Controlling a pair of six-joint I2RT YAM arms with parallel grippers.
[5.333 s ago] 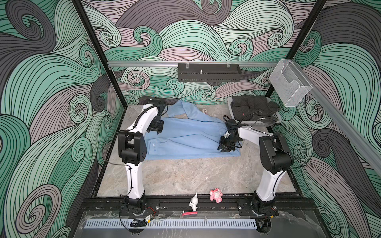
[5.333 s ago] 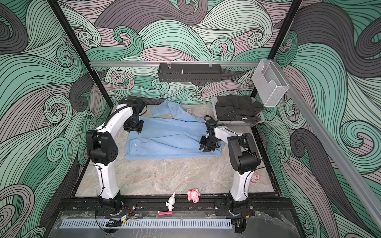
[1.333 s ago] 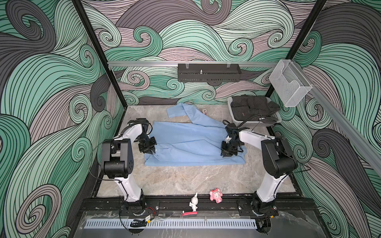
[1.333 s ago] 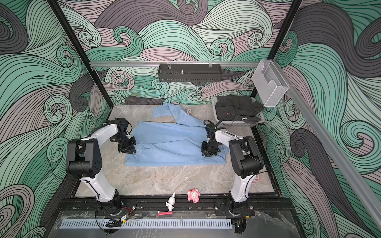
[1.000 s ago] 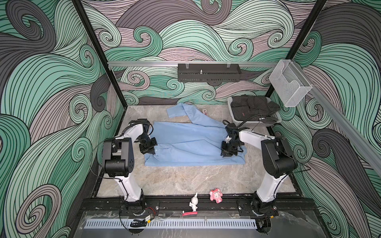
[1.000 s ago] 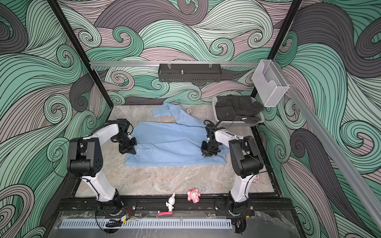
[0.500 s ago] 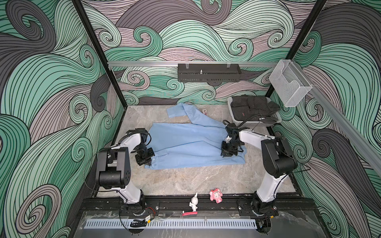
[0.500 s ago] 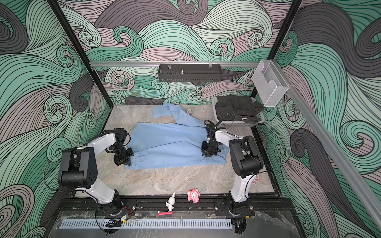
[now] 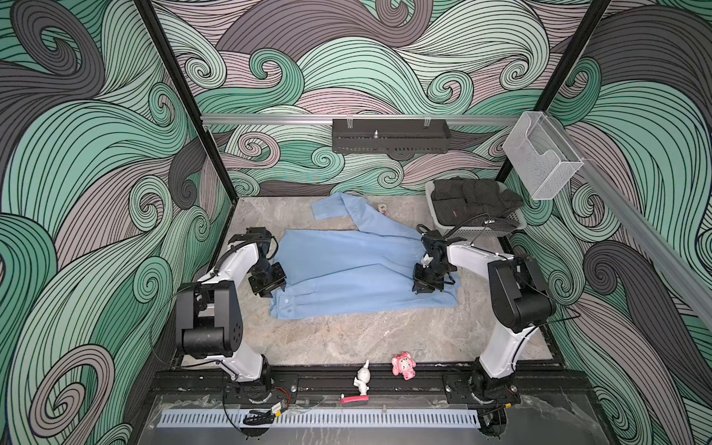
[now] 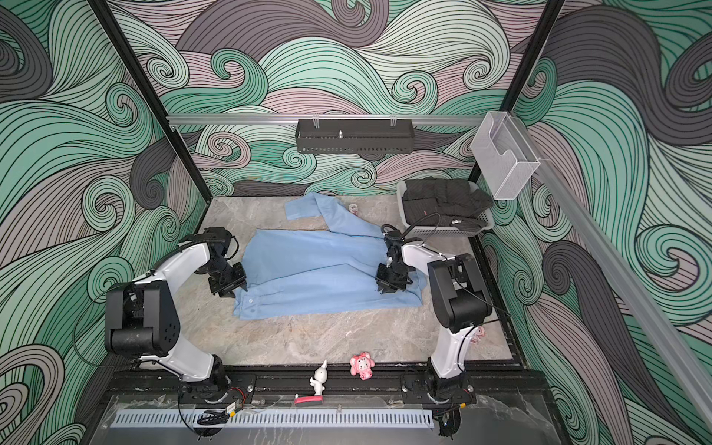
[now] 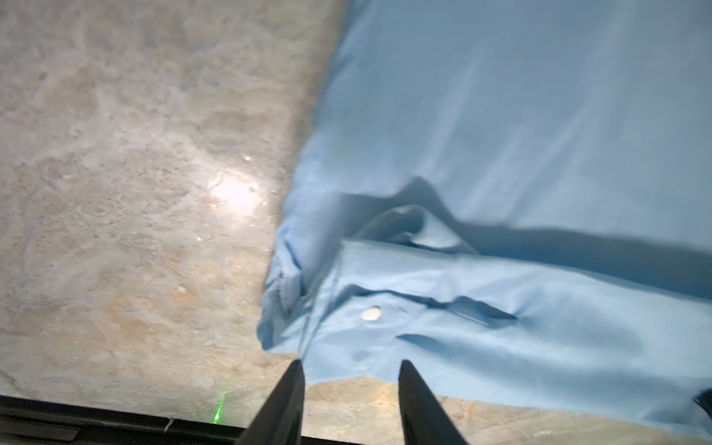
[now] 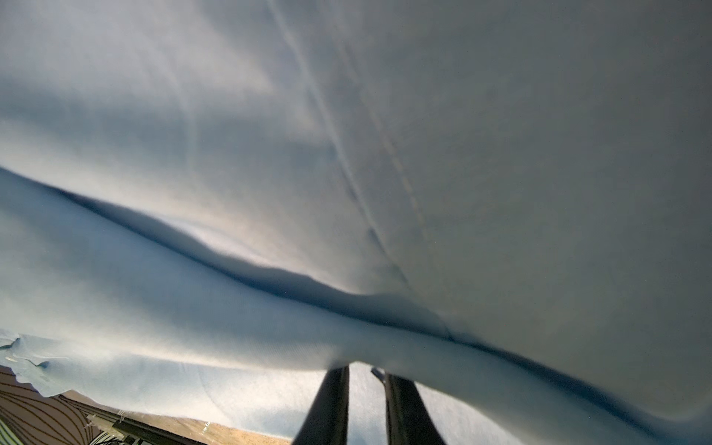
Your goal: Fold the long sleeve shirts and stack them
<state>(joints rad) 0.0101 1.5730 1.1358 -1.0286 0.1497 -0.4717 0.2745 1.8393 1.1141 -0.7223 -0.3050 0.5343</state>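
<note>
A marble table [image 9: 366, 339] seen from above, with a light-blue shirt [image 9: 358, 269] spread flat across its centre. One sleeve [image 9: 335, 206] trails out toward 12 o'clock.

The left gripper [image 9: 271, 287] sits at the shirt's 9 o'clock edge. In the left wrist view its fingers [image 11: 287, 400] stand apart with nothing between them, and the cloth's corner and a pale button [image 11: 370, 314] lie just past the tips. The right gripper [image 9: 425, 287] is at the shirt's 3 o'clock end. In the right wrist view its fingers [image 12: 331, 400] are close together, and a fold of the shirt drapes over the tips, apparently pinched.

The step looks like an early lengthwise fold: the body lies doubled over, with the button band showing along the 6 o'clock edge. The fold seems uneven, with the 9 o'clock corner bunched. The next move probably calls for the left gripper to take a fresh hold on that corner or the hem while the right one keeps its end taut. The loose sleeve also has to be brought in.

A basket [image 9: 474, 231] of dark clothes [image 9: 470, 196] stands at 2 o'clock, near the right arm. A small object [image 9: 382, 208], too small to identify, lies beside the sleeve. A white figurine [image 9: 362, 379] and a pink toy [image 9: 402, 364] sit at 6 o'clock, well clear. Nothing blocks the shirt.
</note>
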